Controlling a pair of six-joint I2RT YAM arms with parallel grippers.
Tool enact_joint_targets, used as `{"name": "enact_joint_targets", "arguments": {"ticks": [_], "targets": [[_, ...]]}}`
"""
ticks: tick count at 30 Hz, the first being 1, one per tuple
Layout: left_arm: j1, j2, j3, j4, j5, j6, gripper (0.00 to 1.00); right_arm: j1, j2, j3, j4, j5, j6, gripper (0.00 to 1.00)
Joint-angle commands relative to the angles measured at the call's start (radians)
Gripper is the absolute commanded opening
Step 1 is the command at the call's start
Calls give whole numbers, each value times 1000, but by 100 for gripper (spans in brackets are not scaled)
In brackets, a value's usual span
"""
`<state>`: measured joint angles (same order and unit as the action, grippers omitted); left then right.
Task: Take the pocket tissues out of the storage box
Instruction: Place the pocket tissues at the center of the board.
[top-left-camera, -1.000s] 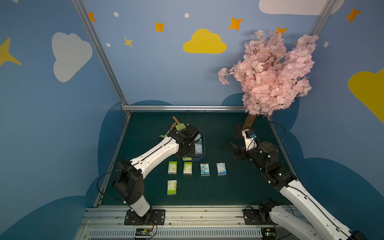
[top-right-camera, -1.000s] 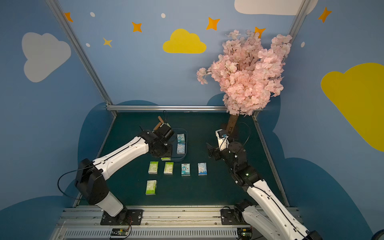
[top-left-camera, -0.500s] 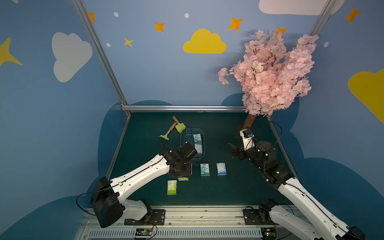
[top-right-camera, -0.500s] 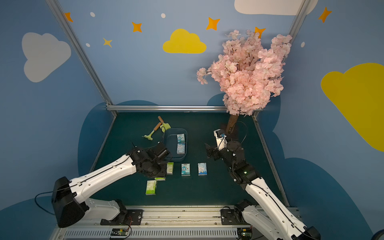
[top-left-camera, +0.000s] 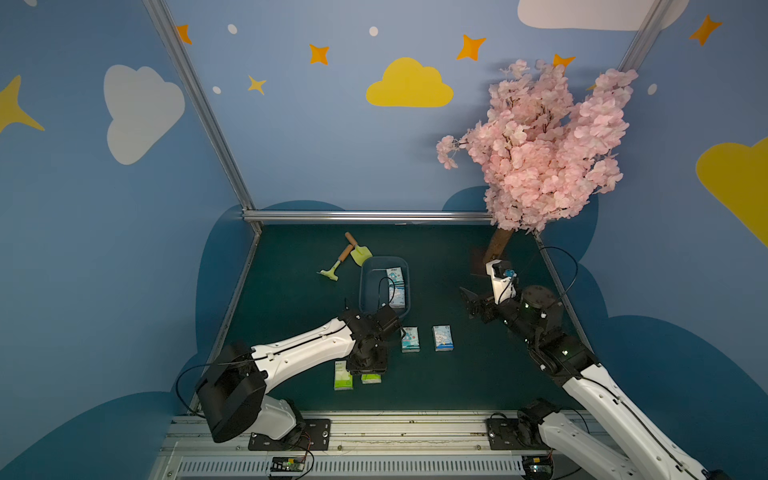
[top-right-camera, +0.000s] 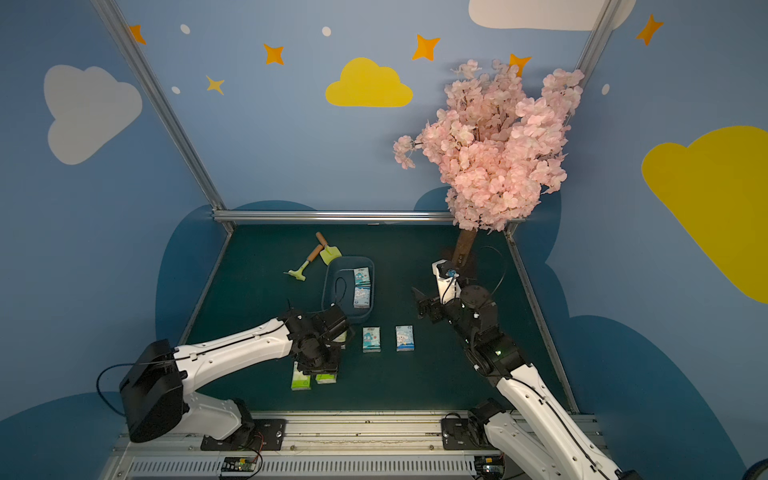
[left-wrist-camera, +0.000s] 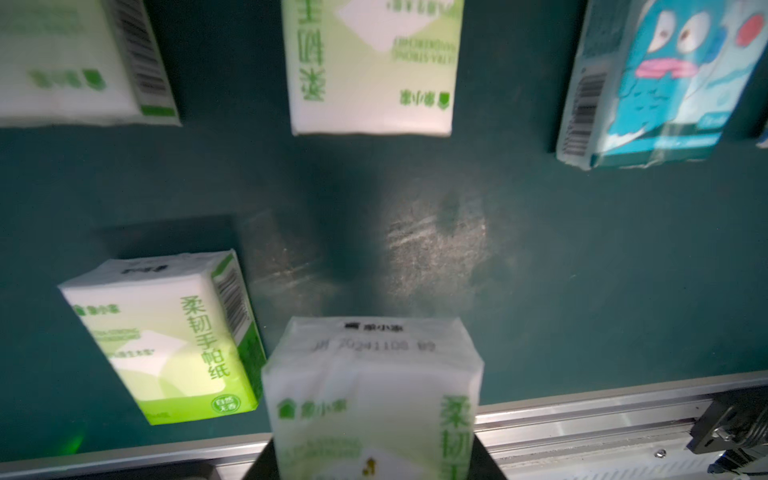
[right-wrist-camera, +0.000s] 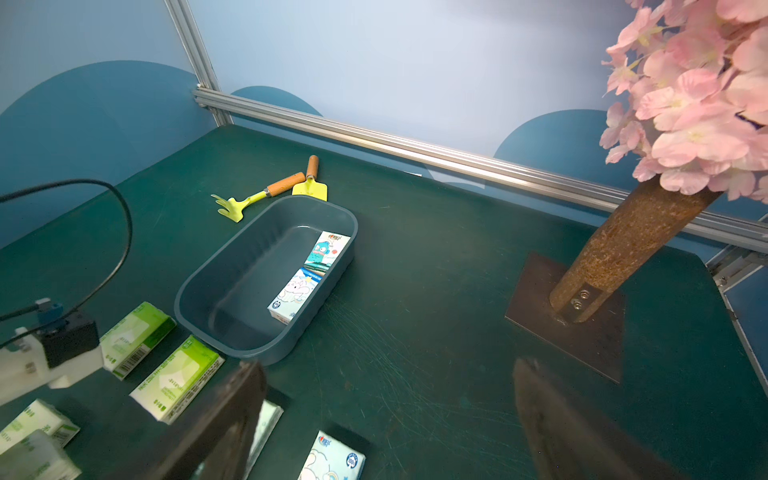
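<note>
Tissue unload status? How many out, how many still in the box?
Done: three green packets and two blue cartoon packets lie on the table. In hand: left gripper shut on the fourth green packet. Left: two blue packets in the storage box; right gripper open, empty.

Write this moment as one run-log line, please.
left arm: jaws shut on green packet | right arm: jaws open, empty | storage box: two blue packets inside

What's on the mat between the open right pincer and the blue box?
Nothing. In the right wrist view, only bare green mat lies between the right pincer and the box.
</note>
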<state>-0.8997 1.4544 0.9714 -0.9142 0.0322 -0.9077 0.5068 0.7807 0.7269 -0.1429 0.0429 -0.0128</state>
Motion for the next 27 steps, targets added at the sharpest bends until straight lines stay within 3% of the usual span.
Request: {"name": "enact_joint_targets", "arguments": {"ticks": [1,14,27], "targets": [[-8,27,-2,14,18,-31,50,-6,-21,-5,-27,-13,-11,98],[-8,177,30,42,0,-8,50,-15,-53,-3,-62,-30,-25,98],[-11,238,0,74,14,4,54,-31,-55,1,-63,-34,-43,98]]}}
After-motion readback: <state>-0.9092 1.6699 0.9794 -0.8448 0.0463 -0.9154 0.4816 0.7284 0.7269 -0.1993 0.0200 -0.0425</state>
